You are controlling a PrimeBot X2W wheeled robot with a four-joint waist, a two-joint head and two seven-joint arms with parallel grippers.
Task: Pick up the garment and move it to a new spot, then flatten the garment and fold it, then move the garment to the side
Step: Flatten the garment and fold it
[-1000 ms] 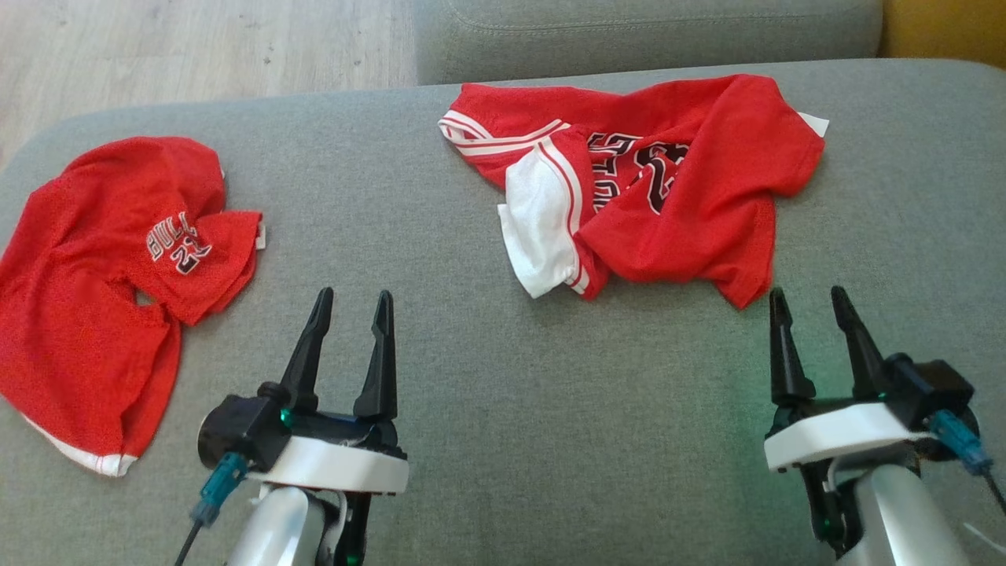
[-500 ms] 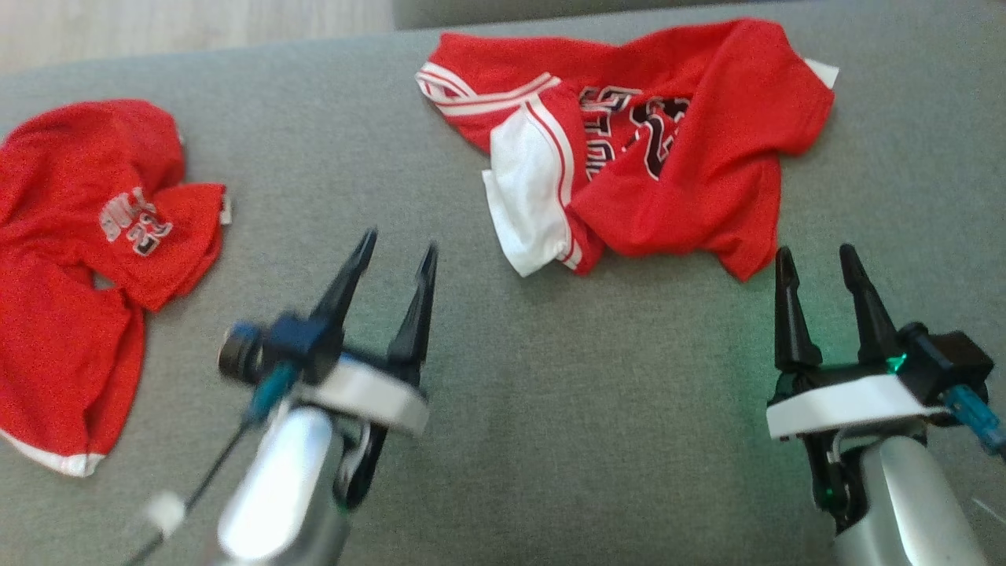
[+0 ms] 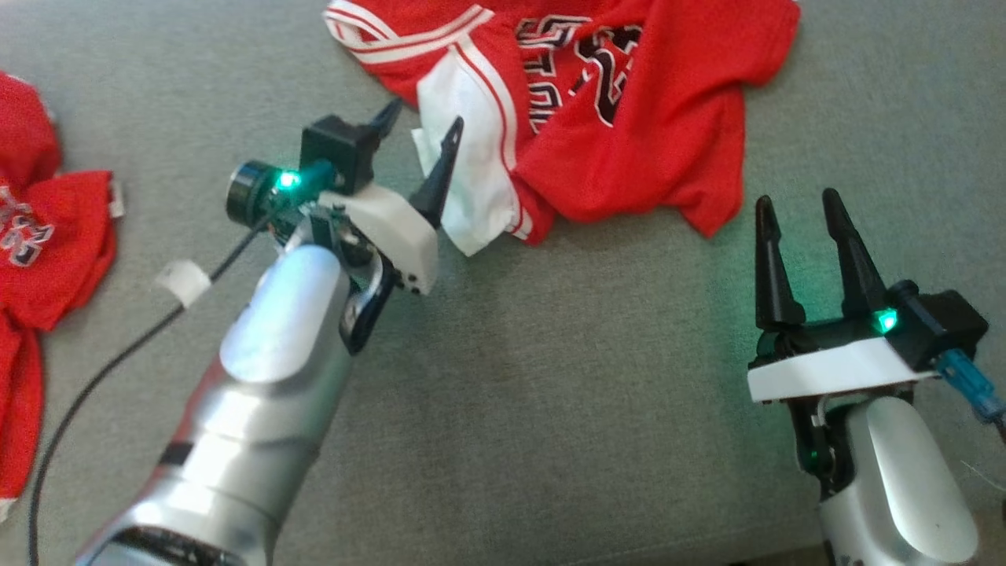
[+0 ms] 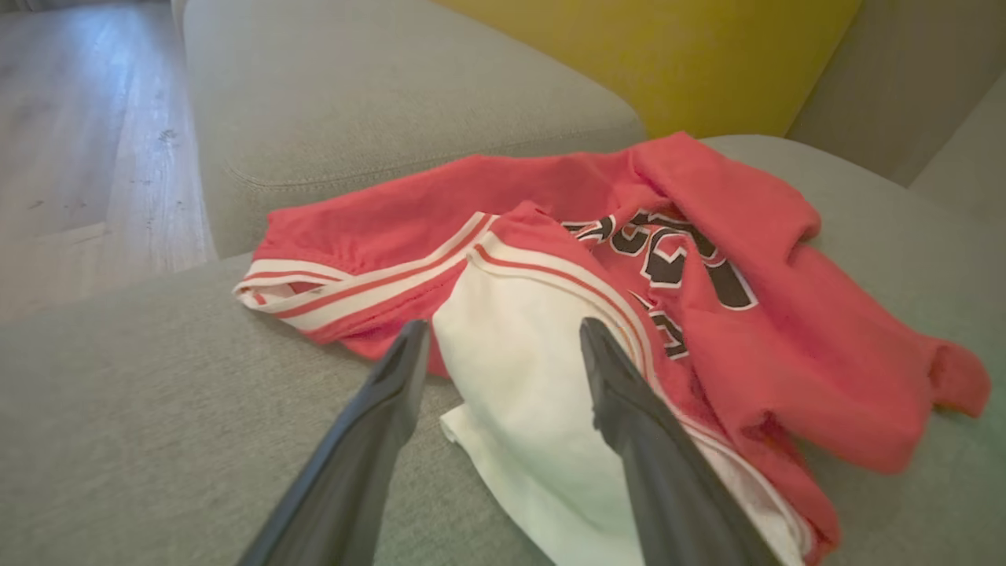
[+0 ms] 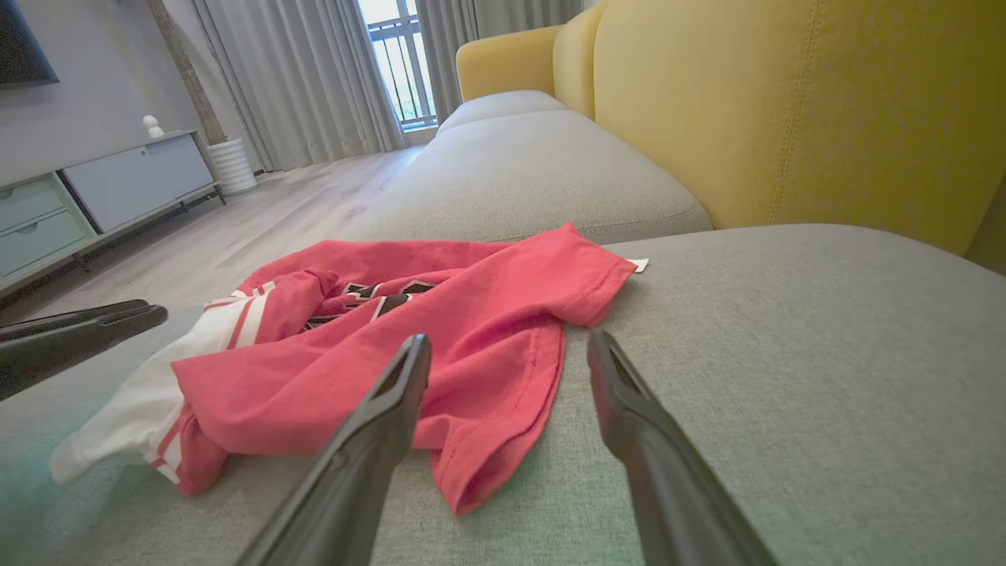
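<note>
In the head view the jersey lies crumpled on the sofa, its top cut off. The left gripper hovers, jaws apart, at its white panel; the right gripper, likewise spread, is near its edge. The left wrist view leaves contact unclear. In the right wrist view folds bury the lettering.

Red jerseys x2, hands x2, sofa x1.
</note>
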